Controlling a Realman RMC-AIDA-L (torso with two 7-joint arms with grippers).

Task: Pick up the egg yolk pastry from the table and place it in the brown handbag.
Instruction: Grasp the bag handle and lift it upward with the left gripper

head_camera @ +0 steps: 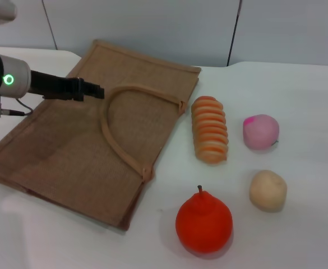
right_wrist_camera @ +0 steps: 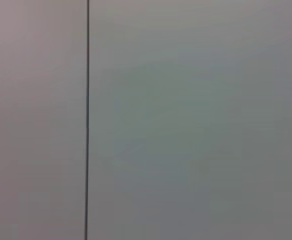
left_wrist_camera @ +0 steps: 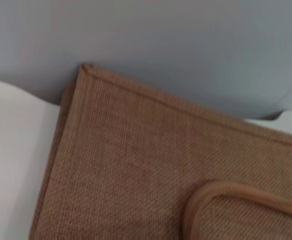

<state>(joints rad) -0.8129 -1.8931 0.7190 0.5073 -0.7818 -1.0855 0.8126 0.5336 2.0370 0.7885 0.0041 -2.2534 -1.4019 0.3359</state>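
The egg yolk pastry [head_camera: 268,190], a pale beige ball, sits on the white table at the right front. The brown handbag [head_camera: 68,157] lies flat on the left, its looped handle [head_camera: 116,140] resting on top. The left wrist view shows the handbag's far corner [left_wrist_camera: 136,165] and part of a handle [left_wrist_camera: 225,192]. My left gripper [head_camera: 93,91] hovers over the handbag's upper part, near the handle's loop, far from the pastry. My right gripper is out of view; its wrist view shows only a plain wall.
A ridged orange-and-cream loaf [head_camera: 209,129] lies right of the handbag. A pink ball [head_camera: 260,131] sits behind the pastry. A red-orange pear-shaped fruit [head_camera: 204,223] stands at the front, left of the pastry. The table [head_camera: 298,95] is white.
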